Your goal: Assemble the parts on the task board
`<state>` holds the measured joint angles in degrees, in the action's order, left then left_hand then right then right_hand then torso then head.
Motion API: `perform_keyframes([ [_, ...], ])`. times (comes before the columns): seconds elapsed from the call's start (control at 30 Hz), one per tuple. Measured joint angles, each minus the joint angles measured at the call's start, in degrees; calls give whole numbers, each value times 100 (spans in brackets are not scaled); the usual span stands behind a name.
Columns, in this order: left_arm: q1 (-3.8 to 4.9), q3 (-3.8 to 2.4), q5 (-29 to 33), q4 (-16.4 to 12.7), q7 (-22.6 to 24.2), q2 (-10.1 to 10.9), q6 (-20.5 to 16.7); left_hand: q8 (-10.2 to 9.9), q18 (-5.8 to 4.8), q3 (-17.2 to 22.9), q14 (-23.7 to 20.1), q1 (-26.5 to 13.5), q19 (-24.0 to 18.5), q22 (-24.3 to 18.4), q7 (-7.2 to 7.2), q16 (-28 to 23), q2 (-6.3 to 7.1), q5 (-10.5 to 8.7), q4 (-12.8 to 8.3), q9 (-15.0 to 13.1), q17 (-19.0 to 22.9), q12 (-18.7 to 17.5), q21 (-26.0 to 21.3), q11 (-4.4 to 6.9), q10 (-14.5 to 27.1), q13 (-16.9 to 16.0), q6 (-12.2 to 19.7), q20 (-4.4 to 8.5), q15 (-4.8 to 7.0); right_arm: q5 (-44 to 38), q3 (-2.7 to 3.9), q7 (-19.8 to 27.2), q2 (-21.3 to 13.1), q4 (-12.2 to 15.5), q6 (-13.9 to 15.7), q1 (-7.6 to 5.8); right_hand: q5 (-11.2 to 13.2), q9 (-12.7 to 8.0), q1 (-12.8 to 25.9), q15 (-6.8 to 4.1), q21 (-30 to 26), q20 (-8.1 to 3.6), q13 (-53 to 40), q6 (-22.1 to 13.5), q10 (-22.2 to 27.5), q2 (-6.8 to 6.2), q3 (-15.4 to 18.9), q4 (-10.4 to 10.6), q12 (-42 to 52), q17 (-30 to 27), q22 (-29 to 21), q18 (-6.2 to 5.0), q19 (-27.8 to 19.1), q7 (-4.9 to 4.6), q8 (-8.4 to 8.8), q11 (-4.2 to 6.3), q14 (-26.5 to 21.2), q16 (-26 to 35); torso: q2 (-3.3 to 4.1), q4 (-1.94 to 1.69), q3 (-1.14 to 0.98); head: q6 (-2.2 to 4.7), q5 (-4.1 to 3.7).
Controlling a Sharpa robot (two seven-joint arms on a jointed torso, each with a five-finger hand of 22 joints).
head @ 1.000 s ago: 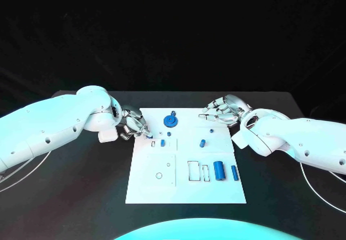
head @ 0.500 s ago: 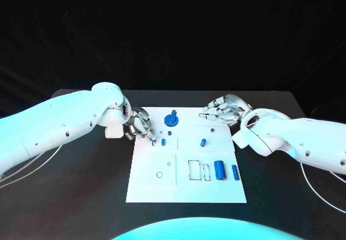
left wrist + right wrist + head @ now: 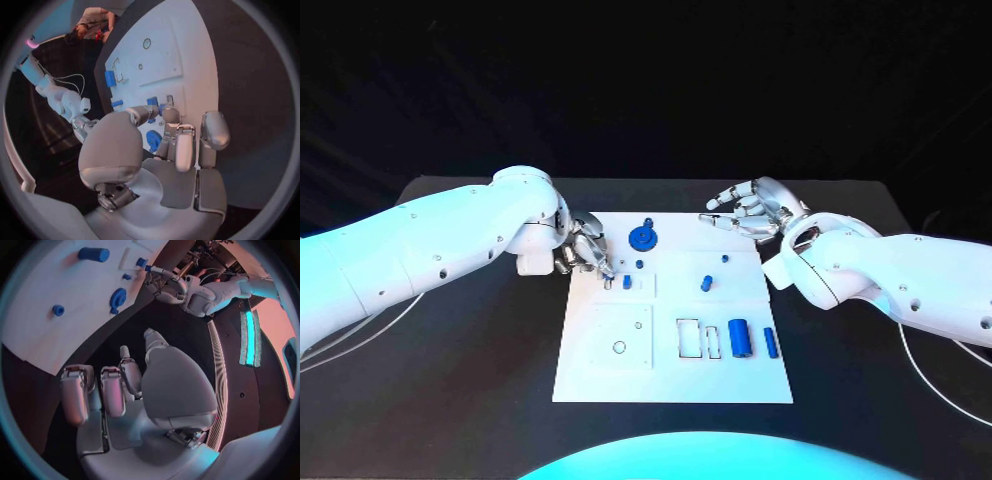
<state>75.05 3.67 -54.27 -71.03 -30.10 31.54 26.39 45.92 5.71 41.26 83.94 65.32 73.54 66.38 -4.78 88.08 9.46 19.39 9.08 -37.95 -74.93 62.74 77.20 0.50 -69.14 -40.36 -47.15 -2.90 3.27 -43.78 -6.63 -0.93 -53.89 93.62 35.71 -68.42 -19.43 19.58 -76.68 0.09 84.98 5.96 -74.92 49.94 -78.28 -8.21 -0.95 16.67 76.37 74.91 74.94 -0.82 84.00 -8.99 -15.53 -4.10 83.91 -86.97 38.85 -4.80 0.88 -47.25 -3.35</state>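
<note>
Now | left robot hand (image 3: 583, 252) fingertips at small blue part (image 3: 626, 283) (grasp unclear) | right robot hand (image 3: 750, 211) spread, empty

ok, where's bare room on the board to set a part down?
Free: the task board strip nearest the robot, below the ring outline and the blue cylinder. The far right corner by the right hand is also bare. Crowded: the far left corner, where the left hand reaches beside the blue disc.

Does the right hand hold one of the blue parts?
No. In the head view the right hand hovers by the far right corner of the board, its fingers apart and holding nothing.
</note>
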Motion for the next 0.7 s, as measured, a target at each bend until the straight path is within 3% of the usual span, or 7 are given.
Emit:
perform_keyframes([
  [0.07, 0, 9, -35, -15, 0, -6, -9, 0, 0, -2, 0, -13, 0, 8, 0, 17, 13, 15, -1, 0, 0, 3, 22, 0, 0, -3, 0, 0, 0, 25, 0, 87, 4, 6, 112, 0, -26, 0, -16, 0, -222, 0, 1, 0, 141, 12, -1, 0, -175, 0, 0, -1, 0, 0, 0, 6, 0, 102, 1, 0, 0, -3, 2],
  [0.13, 0, 15, -60, -23, 0, -9, -8, 0, 0, -16, 0, -15, -1, 8, 1, 22, 15, 38, -16, 0, 0, 23, 22, 0, 0, -16, -1, 1, 0, 57, 1, 179, 7, 12, 223, 0, -108, 0, -94, -16, -735, 0, 201, 15, 369, -4, -64, -4, -518, 0, -1, -173, 0, 19, -25, 18, 16, 339, 0, 1, 0, -4, 3],
  [0.23, 0, 19, -86, -26, 0, -10, 12, 0, 0, -16, 0, -15, -1, 17, 2, 22, 14, 49, -16, 1, 0, 23, 22, -1, -2, -31, -1, 1, 0, 121, 1, 339, 10, 16, 396, 0, -179, 0, -122, -43, -1428, -57, 651, 5, 678, -32, -148, 0, -1021, -5, -1, -270, -194, 28, -25, 40, 0, 705, 0, 2, 0, -8, 5],
  [0.5, 0, 24, -92, -3, -10, -10, 168, -1, 0, -16, 0, -23, -2, 17, 9, 22, 23, 81, -17, 16, 1, 51, 22, 10, -31, -82, -50, 2, 0, 296, 1, 651, 8, 12, 707, 0, -178, -7, -169, -92, -3045, -72, 1777, -25, 1323, -33, -301, -1, -2182, -847, -222, -537, -649, 44, -78, 34, -117, 1701, 1, 2, 0, -27, 6],
  [0.53, 0, 25, -92, 1, -11, -10, 183, -1, 0, -25, 0, -30, -2, 16, 10, 22, 30, 81, -26, 16, 1, 51, 22, 10, -31, -82, -50, 2, 0, 320, 1, 685, 9, 12, 740, 0, -178, -7, -168, -88, -3285, -71, 1957, -33, 1390, -33, -320, 0, -2355, -991, -356, -539, -712, 50, -87, 29, -179, 1877, 0, 2, 0, -29, 6],
  [0.67, 0, 26, -92, 18, -15, -13, 237, -2, 0, -31, 0, -42, -2, 16, 11, 22, 41, 81, -32, 17, 1, 51, 22, 9, -31, -82, -51, 2, 0, 451, 1, 852, 10, 9, 903, 1, -209, -7, -197, -72, -5523, -58, 2933, -63, 1711, -64, -519, -7, -3365, -2507, -1666, -900, -1314, 41, -88, -25, -751, 3788, 0, 3, 0, -31, 5],
  [0.7, 0, 26, -92, 20, -15, -14, 248, -2, 0, -31, 0, -45, -2, 16, 11, 22, 44, 81, -32, 17, 1, 51, 22, 9, -31, -82, -51, 2, 0, 490, 1, 895, 10, 6, 942, 1, -209, -7, -214, -57, -6002, -40, 3139, -85, 1731, -100, -584, -10, -3568, -2806, -1987, -901, -1420, 21, -88, -29, -882, 4292, -1, 3, 0, -31, 5],
])
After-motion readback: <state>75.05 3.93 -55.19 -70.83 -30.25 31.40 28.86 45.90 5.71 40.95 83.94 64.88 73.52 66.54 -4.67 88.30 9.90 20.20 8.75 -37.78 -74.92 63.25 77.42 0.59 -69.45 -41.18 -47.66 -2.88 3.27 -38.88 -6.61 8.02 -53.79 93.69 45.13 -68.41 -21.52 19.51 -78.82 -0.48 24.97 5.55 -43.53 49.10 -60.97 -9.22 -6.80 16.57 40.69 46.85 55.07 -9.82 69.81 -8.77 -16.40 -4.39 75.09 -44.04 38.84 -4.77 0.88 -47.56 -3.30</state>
